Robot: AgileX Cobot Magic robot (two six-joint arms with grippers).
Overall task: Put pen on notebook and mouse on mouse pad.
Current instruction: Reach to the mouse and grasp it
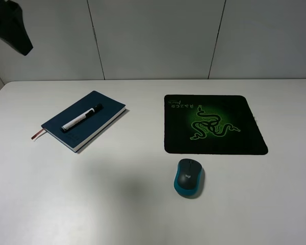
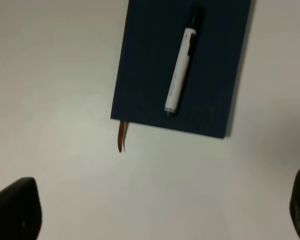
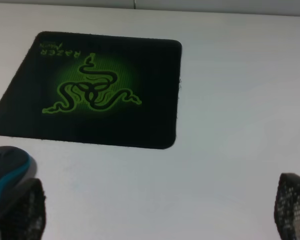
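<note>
The white pen [image 1: 80, 118] with its black cap lies diagonally on the navy notebook [image 1: 94, 126], left of the table's centre. In the left wrist view the pen [image 2: 180, 72] rests on the notebook [image 2: 147, 75], and my left gripper [image 2: 155, 216] hovers open above the table beside the ribbon end, holding nothing. The grey and teal mouse [image 1: 188, 177] sits on the bare table just in front of the black mouse pad [image 1: 245, 143], apart from it. My right gripper [image 3: 160, 210] is open above the table, one finger [image 3: 20, 210] next to the mouse [image 3: 7, 167].
A dark part of the left arm [image 1: 11, 25] hangs at the upper left of the exterior view. The reddish ribbon bookmark [image 1: 38, 135] sticks out of the notebook's left corner. White table [image 1: 117, 204] with a pale wall behind.
</note>
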